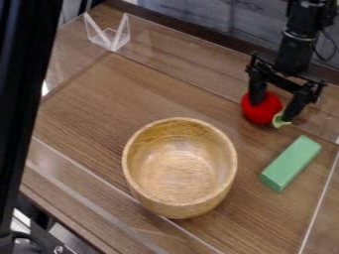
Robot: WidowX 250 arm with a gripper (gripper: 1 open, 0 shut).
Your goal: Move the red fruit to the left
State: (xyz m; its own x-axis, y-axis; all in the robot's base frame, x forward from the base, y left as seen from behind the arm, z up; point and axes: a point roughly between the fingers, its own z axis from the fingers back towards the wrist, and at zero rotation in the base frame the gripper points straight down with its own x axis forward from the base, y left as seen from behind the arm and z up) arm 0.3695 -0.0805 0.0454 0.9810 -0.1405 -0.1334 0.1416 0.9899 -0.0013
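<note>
The single camera view looks down at an angle onto a table [119, 99] of dark brown wood grain. Clear plastic walls [79, 45] fence the working area, catching pale reflections along their edges, and a small folded clear stand [106, 32] sits at the far left corner. A wide dark bar [27, 99] crosses the left side of the view, close to the lens and out of focus; what it is cannot be told. Beyond the far wall the room shows only as pale boards at upper left and blurred dark shapes at upper right.

A round wooden bowl [180, 166] stands near the middle of the table, empty and upright. To its right lies a green block [291, 163], set on a diagonal, apart from the bowl.

The fruit [263, 108] lies on the table at the far right, just beyond the block's upper end, its green cap [281, 122] turned toward the block. The black gripper [283, 95] hangs from above, pointing straight down right over it. Its jaws stand wide, one finger [253, 87] on the left of the fruit and the other on the right, so the red body sits between them. The fingers reach down around the fruit's upper part; whether either one touches it cannot be told. The fruit rests on the wood, well right of the bowl.
</note>
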